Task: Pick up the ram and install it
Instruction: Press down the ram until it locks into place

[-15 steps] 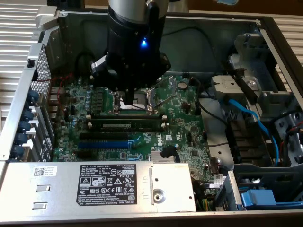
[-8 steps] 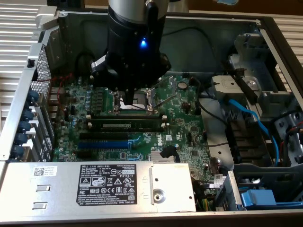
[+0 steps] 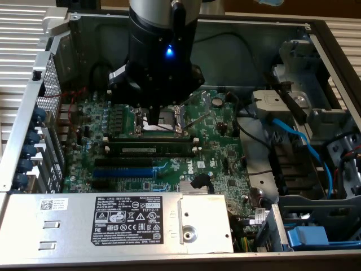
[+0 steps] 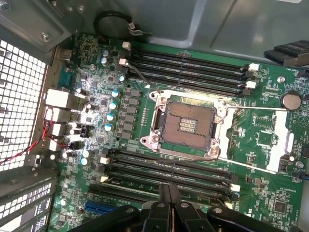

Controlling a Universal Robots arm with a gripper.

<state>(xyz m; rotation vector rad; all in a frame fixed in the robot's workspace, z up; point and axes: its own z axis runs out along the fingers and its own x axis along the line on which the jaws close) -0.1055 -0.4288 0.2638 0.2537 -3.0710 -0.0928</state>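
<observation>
The ram [image 3: 149, 149], a long green stick with a white label, stands on edge in a black memory slot just in front of the CPU socket [image 3: 169, 119], with white latches at both its ends. My gripper [image 3: 153, 114] hangs over the socket, a little behind the ram and apart from it. In the wrist view the gripper [image 4: 169, 189] is shut, its dark fingers [image 4: 161, 212] pressed together with nothing between them. It hovers over the near bank of black memory slots [image 4: 164, 169].
A blue expansion slot [image 3: 121, 171] lies in front of the memory slots. The silver power supply [image 3: 113, 220] fills the near side of the case. Blue cables [image 3: 299, 141] and drive bays sit at the exterior view's right. A perforated case wall [image 4: 19, 96] borders the board.
</observation>
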